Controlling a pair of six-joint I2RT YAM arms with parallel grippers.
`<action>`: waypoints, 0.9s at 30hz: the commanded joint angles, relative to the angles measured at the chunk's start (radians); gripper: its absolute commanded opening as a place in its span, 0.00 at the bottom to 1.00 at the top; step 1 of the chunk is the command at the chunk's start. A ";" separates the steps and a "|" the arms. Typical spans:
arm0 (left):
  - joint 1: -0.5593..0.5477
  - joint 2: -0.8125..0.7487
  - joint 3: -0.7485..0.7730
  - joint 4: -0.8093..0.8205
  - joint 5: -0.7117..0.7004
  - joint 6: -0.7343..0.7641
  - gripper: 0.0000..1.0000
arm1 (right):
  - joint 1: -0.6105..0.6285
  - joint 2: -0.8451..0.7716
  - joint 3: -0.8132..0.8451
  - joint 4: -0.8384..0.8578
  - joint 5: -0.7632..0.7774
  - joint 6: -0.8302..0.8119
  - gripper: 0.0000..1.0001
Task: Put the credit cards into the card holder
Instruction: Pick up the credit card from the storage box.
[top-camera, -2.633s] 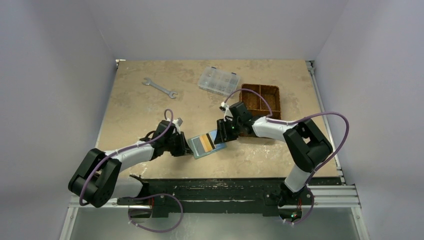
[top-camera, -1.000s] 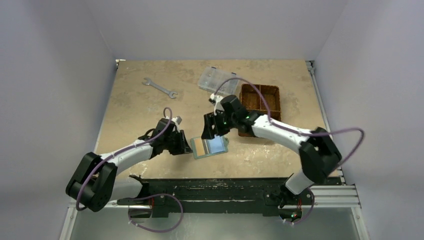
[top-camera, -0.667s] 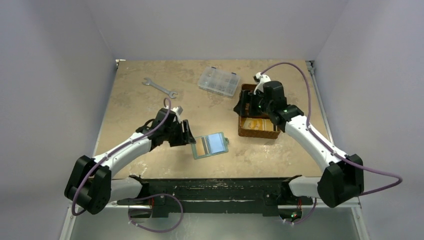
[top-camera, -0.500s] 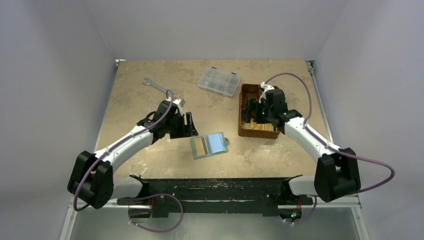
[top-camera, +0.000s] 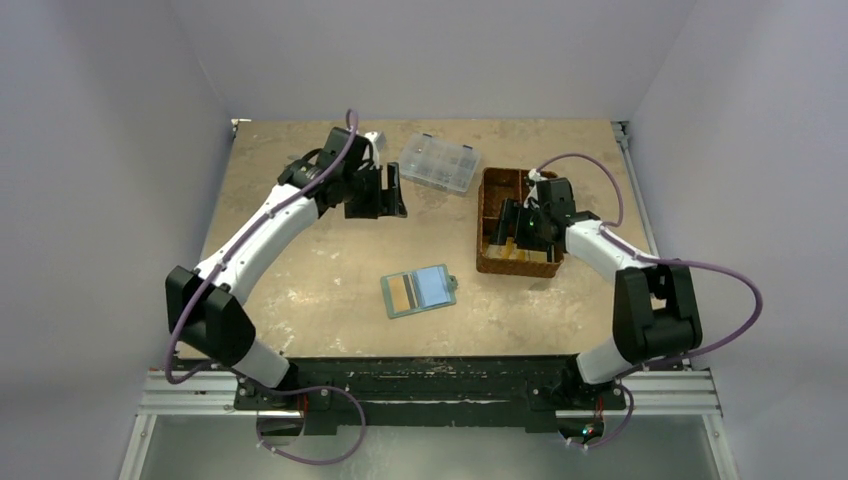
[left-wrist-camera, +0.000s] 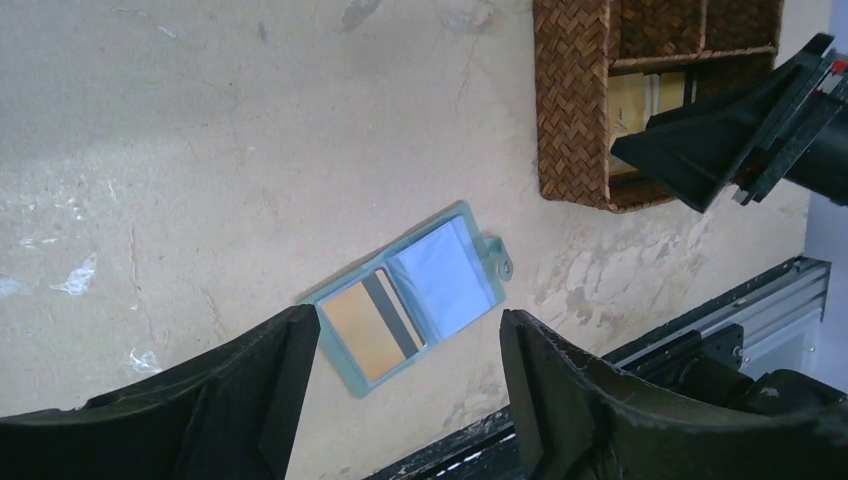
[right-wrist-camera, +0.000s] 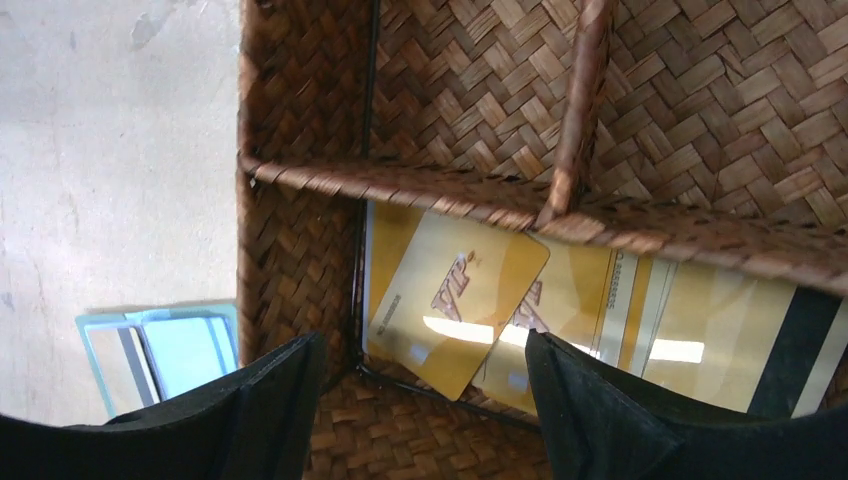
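Having released the card holder, the left pincer is retreating, jaws apart, while the right pincer, also apart, is positioning over credit cards in the basket.

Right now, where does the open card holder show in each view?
Top external: card holder open at mid-table, left of the basket.
Left wrist: card holder lower centre, basket upper right.
Right wrist: card holder bottom left, beside the basket.
Shared landmark: the basket.
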 joint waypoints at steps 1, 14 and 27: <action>0.005 0.104 0.104 -0.156 0.028 0.080 0.71 | -0.016 0.056 0.072 0.028 -0.037 -0.017 0.81; 0.009 0.284 0.282 -0.271 0.023 0.193 0.71 | -0.029 0.105 0.096 -0.016 0.040 0.021 0.78; 0.025 0.258 0.238 -0.273 0.031 0.204 0.71 | -0.028 0.199 0.057 0.133 -0.193 0.058 0.71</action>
